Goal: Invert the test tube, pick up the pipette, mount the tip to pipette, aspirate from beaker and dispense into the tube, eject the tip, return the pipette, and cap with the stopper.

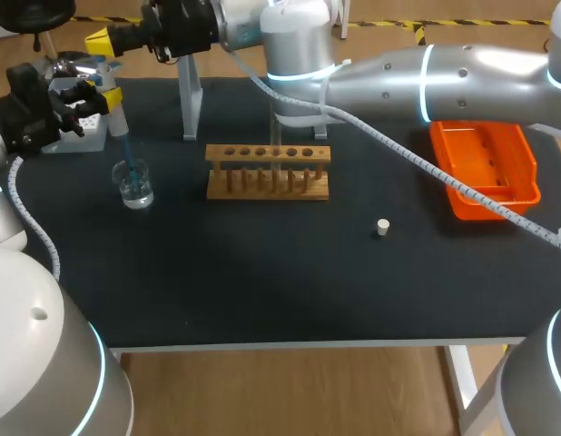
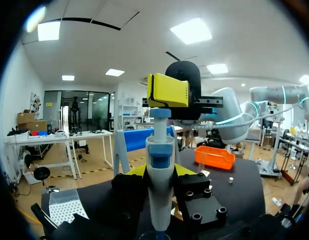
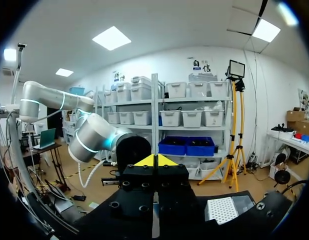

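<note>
- You have the pipette point(image 1: 113, 107) standing upright at the far left of the surface point(image 1: 262, 272), with its blue tip point(image 1: 125, 153) reaching down into the beaker point(image 1: 133, 184).
- The beaker is clear, holds a little liquid, and stands just in front of the tip box point(image 1: 81, 134).
- Your left fingers point(image 1: 109, 94) are clamped on the pipette's body from both sides. In the left wrist view the white and blue body rises between them.
- Your right arm reaches across from the right to the far left corner. Your right fingers point(image 1: 99, 41) sit pressed together with nothing between them, their yellow tips resting on top of the pipette's plunger point(image 2: 160, 113).
- The wooden tube rack point(image 1: 268, 171) stands near the middle of the surface, well to the right of the beaker. You cannot tell from these views whether a tube is in it.
- The small pale stopper point(image 1: 382, 227) lies alone in front of the rack and to its right.
- The orange tray point(image 1: 485, 168) sits at the right side, well apart from the rest.
</note>
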Robot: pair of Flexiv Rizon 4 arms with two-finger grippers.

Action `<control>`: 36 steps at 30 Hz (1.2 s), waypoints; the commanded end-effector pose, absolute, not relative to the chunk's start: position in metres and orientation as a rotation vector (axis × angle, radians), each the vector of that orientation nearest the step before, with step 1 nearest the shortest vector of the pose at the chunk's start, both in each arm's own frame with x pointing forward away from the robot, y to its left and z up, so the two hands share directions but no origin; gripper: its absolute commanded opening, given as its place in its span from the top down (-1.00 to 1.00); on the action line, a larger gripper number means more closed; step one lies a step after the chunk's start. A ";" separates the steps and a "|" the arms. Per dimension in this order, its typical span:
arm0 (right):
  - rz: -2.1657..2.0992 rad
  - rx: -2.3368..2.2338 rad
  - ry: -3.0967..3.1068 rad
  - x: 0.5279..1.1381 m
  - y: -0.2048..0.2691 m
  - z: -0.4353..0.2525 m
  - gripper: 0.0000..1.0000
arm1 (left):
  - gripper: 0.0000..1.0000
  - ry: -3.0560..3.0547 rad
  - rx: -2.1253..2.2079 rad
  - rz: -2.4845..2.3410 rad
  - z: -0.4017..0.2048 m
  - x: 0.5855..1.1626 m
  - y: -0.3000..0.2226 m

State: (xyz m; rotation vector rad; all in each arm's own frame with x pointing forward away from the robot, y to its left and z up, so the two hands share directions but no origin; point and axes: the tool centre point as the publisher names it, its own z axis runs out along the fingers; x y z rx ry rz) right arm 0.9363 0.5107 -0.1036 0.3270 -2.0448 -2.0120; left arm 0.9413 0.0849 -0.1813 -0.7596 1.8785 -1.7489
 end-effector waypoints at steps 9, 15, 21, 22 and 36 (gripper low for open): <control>-1.992 0.326 -2.041 0.943 0.516 -0.109 1.00 | 1.00 1.876 -0.758 -1.750 -0.181 0.941 0.085; -1.987 0.321 -2.038 0.943 0.517 -0.111 1.00 | 1.00 1.876 -0.758 -1.750 -0.181 0.941 0.085; -1.985 0.311 -2.035 0.942 0.516 -0.116 1.00 | 1.00 1.876 -0.758 -1.750 -0.181 0.941 0.085; -1.985 0.308 -2.034 0.942 0.516 -0.118 1.00 | 1.00 1.876 -0.758 -1.750 -0.181 0.941 0.085; -1.976 0.285 -2.027 0.938 0.512 -0.127 1.00 | 1.00 1.876 -0.758 -1.750 -0.181 0.941 0.085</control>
